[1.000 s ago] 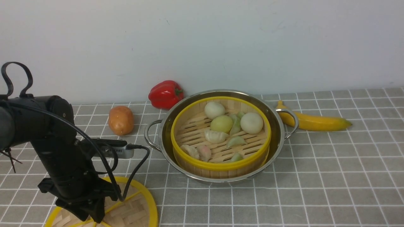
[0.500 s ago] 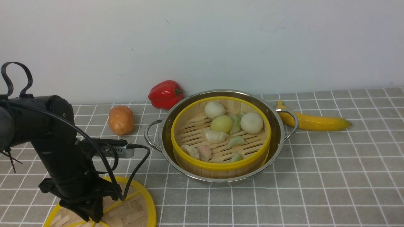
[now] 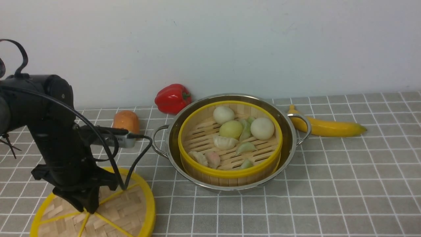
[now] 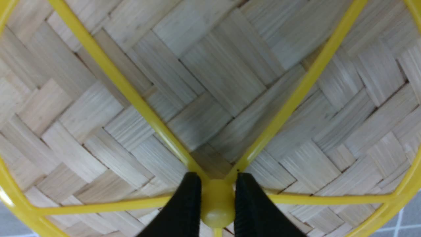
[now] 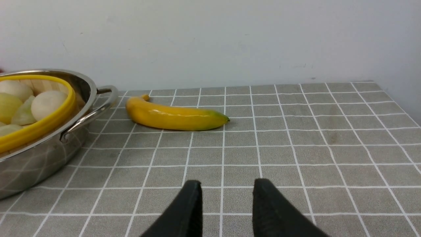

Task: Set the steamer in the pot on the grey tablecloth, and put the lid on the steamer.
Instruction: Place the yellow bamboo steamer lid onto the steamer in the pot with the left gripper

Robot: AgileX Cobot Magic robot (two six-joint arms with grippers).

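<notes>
Now, lower left in the front view, you are clamping the left tool [image 4: 217, 184] on the lid [image 3: 128, 210] by its knob [image 4: 217, 210] for capping the steamer [image 3: 230, 173] sitting in the pot [image 3: 172, 131], right tool [image 5: 227, 184] idling apart.

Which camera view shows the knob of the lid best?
The left wrist view: the yellow knob is seen from close by, clamped between the two fingers of the left gripper. In the front view the lid shows, but the gripper hides its knob. The right wrist view shows no lid at all.
</notes>
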